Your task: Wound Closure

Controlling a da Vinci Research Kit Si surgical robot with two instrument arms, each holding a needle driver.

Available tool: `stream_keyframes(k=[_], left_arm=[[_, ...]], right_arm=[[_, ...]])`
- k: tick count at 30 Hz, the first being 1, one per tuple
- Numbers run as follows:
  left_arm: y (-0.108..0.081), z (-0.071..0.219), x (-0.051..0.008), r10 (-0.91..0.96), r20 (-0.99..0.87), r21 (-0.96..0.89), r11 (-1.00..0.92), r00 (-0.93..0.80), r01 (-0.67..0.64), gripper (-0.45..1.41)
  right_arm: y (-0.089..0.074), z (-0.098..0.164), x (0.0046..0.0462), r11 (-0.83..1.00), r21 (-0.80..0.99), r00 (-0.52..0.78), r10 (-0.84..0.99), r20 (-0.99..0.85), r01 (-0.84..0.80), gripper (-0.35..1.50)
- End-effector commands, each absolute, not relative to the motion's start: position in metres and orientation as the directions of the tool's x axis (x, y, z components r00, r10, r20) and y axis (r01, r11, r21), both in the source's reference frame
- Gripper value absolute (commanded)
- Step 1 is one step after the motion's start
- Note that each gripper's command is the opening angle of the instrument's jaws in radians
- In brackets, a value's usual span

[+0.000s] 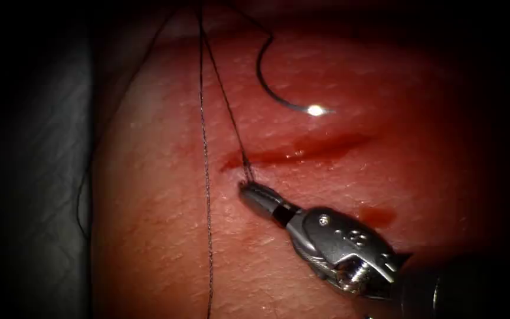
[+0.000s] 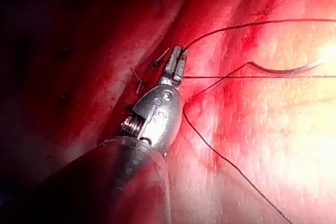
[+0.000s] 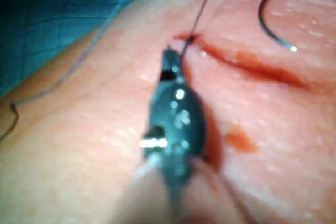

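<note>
Resting on the tissue, right tool reached in from the right, jaws pressed together at the left end of the cut, exactly where the thread entered; could not tell whether clamped on thread or merely touching. Left tool closed on the thread, probably to hold both strands taut and lifted off the wound. Needle lay loose above the cut, in neither tool, not lodged in tissue, seemingly parked clear.
</note>
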State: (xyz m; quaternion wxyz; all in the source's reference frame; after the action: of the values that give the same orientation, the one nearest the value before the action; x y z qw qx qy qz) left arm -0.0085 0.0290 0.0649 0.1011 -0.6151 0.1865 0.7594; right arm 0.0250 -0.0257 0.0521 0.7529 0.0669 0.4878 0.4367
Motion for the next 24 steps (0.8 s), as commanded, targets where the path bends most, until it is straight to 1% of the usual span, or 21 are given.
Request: stream_keyframes(k=[1, 4, 5, 6, 7, 10, 11, 15, 18, 20, 21, 22, 23, 24], left_arm=[[0.0293, 0.0655, -0.009, -0.078, -0.972, 0.161, -0.91, -0.223, -0.383, -0.45], [0.0289, 0.0656, -0.0091, -0.081, -0.971, 0.165, -0.909, -0.226, -0.384, -0.45], [0.0286, 0.0656, -0.0092, -0.088, -0.973, 0.164, -0.913, -0.211, -0.373, -0.45], [0.0286, 0.0656, -0.0092, -0.088, -0.973, 0.164, -0.913, -0.211, -0.373, -0.45], [0.0281, 0.0654, -0.0094, -0.1, -0.975, 0.167, -0.918, -0.198, -0.361, -0.45], [0.0276, 0.0652, -0.0097, -0.095, -0.981, 0.151, -0.925, -0.172, -0.348, -0.45], [0.0265, 0.0646, -0.0103, -0.092, -0.987, 0.13, -0.936, -0.131, -0.326, -0.45], [0.0252, 0.0636, -0.0111, -0.078, -0.993, 0.103, -0.946, -0.093, -0.309, -0.45], [0.0242, 0.062, -0.0114, -0.059, -0.997, 0.07, -0.953, -0.048, -0.295, -0.45], [0.0239, 0.0611, -0.0115, -0.051, -0.998, 0.057, -0.954, -0.025, -0.295, -0.45], [0.0235, 0.0599, -0.0115, -0.026, -1.0, 0.022, -0.954, 0.012, -0.299, -0.45], [0.0235, 0.0599, -0.0115, -0.026, -1.0, 0.022, -0.954, 0.012, -0.299, -0.45], [0.0228, 0.058, -0.0114, 0.007, -0.995, -0.033, -0.961, 0.095, -0.274, -0.45], [0.0228, 0.058, -0.0114, 0.007, -0.995, -0.033, -0.961, 0.095, -0.274, -0.45]], right_arm=[[-0.0267, 0.0524, 0.0256, 0.606, 0.531, 0.142, 0.727, -0.672, -0.592, -0.35], [-0.0261, 0.0523, 0.0255, 0.601, 0.537, 0.111, 0.721, -0.684, -0.592, -0.35], [-0.0257, 0.0522, 0.0254, 0.649, 0.478, 0.14, 0.667, -0.732, -0.593, 0.12], [-0.0257, 0.0522, 0.0254, 0.649, 0.478, 0.14, 0.667, -0.732, -0.593, 0.12], [-0.0252, 0.052, 0.0255, 0.659, 0.451, 0.135, 0.641, -0.756, -0.602, 0.89], [-0.0249, 0.0518, 0.0256, 0.701, 0.443, 0.153, 0.612, -0.776, -0.559, 0.91], [-0.0243, 0.0515, 0.0257, 0.727, 0.464, 0.154, 0.606, -0.781, -0.507, 0.99], [-0.0238, 0.0508, 0.0257, 0.724, 0.476, 0.152, 0.614, -0.774, -0.5, 1.03], [-0.023, 0.0501, 0.0253, 0.718, 0.488, 0.15, 0.625, -0.766, -0.497, 0.99], [-0.0224, 0.0498, 0.0249, 0.714, 0.494, 0.15, 0.631, -0.761, -0.497, 0.93], [-0.0217, 0.0496, 0.0247, 0.707, 0.496, 0.149, 0.638, -0.756, -0.504, 0.89], [-0.0217, 0.0496, 0.0247, 0.707, 0.496, 0.149, 0.638, -0.756, -0.504, 0.89], [-0.0206, 0.0496, 0.0248, 0.712, 0.49, 0.165, 0.636, -0.754, -0.503, 0.88], [-0.0206, 0.0496, 0.0248, 0.712, 0.49, 0.165, 0.636, -0.754, -0.503, 0.88]])
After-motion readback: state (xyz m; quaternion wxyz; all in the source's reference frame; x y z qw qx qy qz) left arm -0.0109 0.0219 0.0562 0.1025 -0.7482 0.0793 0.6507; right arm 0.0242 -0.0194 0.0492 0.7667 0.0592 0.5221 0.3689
